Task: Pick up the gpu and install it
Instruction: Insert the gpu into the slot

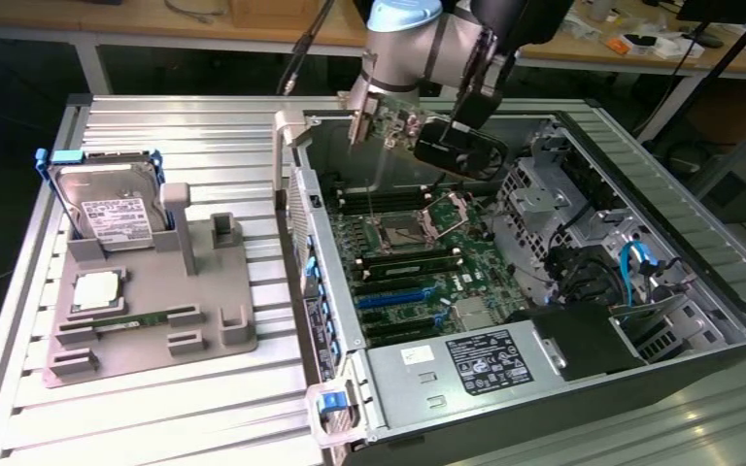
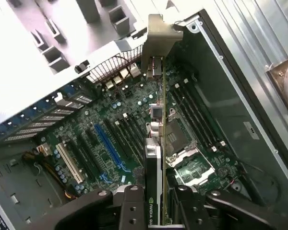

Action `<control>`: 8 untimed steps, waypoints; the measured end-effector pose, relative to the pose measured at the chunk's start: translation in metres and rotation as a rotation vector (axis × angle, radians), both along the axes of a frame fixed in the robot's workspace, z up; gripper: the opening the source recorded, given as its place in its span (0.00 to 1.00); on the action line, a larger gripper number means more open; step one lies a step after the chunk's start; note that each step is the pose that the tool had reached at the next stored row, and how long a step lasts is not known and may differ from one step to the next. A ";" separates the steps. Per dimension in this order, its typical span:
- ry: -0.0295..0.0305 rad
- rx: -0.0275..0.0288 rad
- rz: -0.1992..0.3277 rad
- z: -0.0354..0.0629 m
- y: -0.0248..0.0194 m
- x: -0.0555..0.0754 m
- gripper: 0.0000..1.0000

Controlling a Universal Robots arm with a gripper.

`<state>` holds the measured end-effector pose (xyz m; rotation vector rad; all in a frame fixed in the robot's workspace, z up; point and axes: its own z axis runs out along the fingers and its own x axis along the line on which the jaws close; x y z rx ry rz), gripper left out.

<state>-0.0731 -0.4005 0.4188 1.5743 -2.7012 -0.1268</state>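
Nearest the wrist camera, the black fingers (image 2: 129, 206) of the end effector (image 2: 156, 213) are closed tight on the gpu (image 2: 153, 163). The card is seen edge-on, with a light-lettered label showing between the pads. It hangs in the air above the open top of the computer case (image 1: 680, 233) and sits in no slot. Its silvery metal bracket (image 1: 360, 116) is at the end toward the exterior view's left, close to the case's perforated rear wall.

Below the card lies the green motherboard (image 1: 431, 277). The CPU socket (image 1: 412, 233) is roughly under the card, and the blue expansion slot (image 1: 392, 296) is farther along the board, well apart from it. The arm (image 1: 406, 49) reaches down from the far side of the case.

To the exterior view's left of the case, a grey holder (image 1: 152, 345) rests on the ribbed metal tabletop (image 1: 179, 408). It carries a hard drive (image 1: 112, 209) with a white label standing nearly upright, a processor chip (image 1: 97, 291) lying flat, and a narrow green memory stick (image 1: 127, 321) set in a groove just beside the chip.
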 end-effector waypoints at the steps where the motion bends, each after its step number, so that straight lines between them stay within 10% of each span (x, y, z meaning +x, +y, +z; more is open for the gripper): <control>1: -0.0070 0.0001 0.032 -0.0003 0.0000 0.000 0.27; 8: -0.0297 0.0001 0.141 -0.0014 0.0000 0.000 0.27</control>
